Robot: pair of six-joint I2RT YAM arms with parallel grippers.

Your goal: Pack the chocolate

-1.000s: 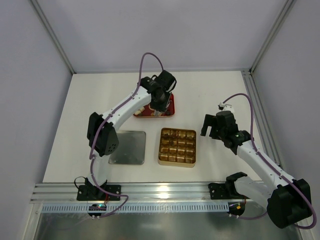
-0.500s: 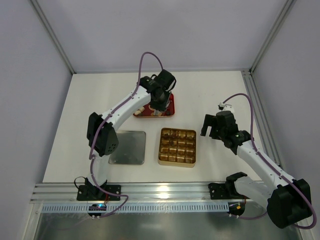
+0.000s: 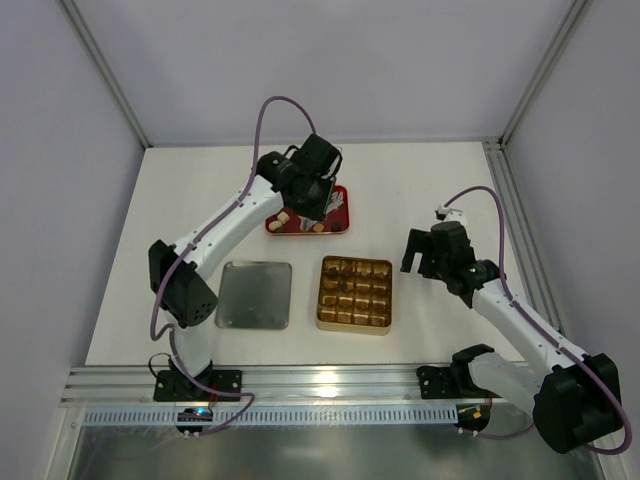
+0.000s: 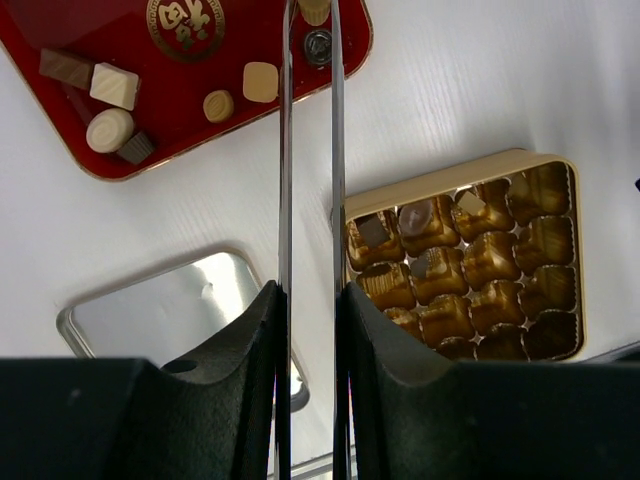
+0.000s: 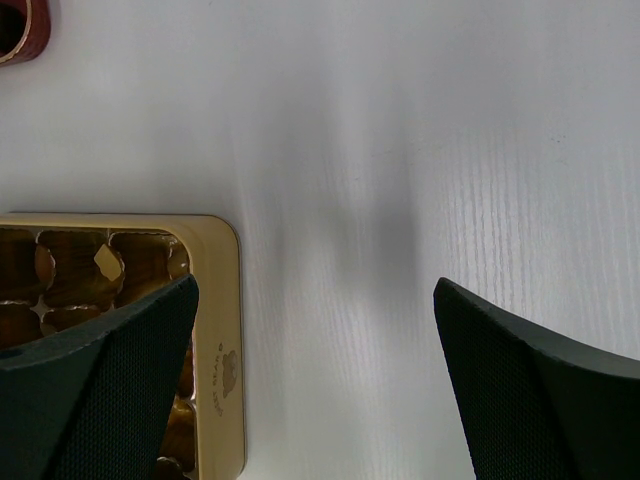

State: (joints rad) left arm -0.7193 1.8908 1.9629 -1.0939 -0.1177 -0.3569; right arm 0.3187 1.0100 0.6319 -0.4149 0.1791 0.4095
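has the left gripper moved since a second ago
Yes. The left gripper, pinching a tan chocolate, has risen over the red tray.

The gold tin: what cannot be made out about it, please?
Top view: contents of the gold tin too small to tell.
Left wrist: one corner hidden behind the left jaws.
Right wrist: mostly cut off by the left edge and covered by the right jaws.

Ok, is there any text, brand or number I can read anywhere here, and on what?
No text can be read.
Red tray: a round gold emblem, cut by the frame edge, with characters that are not legible.
Gold tin: a small stamped mark on its rim, too small to read.
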